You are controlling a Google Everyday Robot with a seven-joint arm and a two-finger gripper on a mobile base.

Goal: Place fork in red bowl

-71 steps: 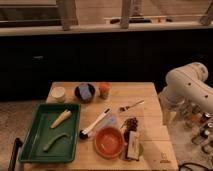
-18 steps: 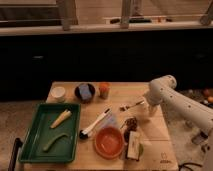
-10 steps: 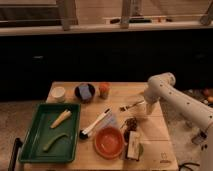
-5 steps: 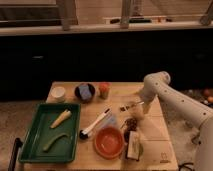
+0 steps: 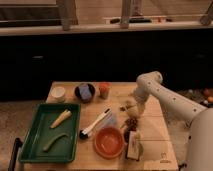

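The red bowl (image 5: 108, 141) sits on the wooden table (image 5: 155, 145) near its front edge, right of the green tray. The fork lies right of the table's centre; its dark end (image 5: 122, 107) and part of its handle show beside the gripper, and the rest is hidden under it. My gripper (image 5: 132, 107) hangs from the white arm (image 5: 165, 97) that reaches in from the right. It is low over the fork, behind and to the right of the red bowl.
A green tray (image 5: 35, 150) at the left holds two pale pieces of food. A white-handled utensil (image 5: 96, 123) lies beside the bowl. A dark bowl with something blue (image 5: 85, 91), an orange cup (image 5: 103, 89) and a white cup (image 5: 59, 93) stand at the back. A dark lumpy object (image 5: 131, 122) and a packet (image 5: 134, 146) lie right of the bowl.
The arm has swung left and lowered the gripper onto the fork's place. The fork, fully visible before, is now partly covered. Nothing else has moved.
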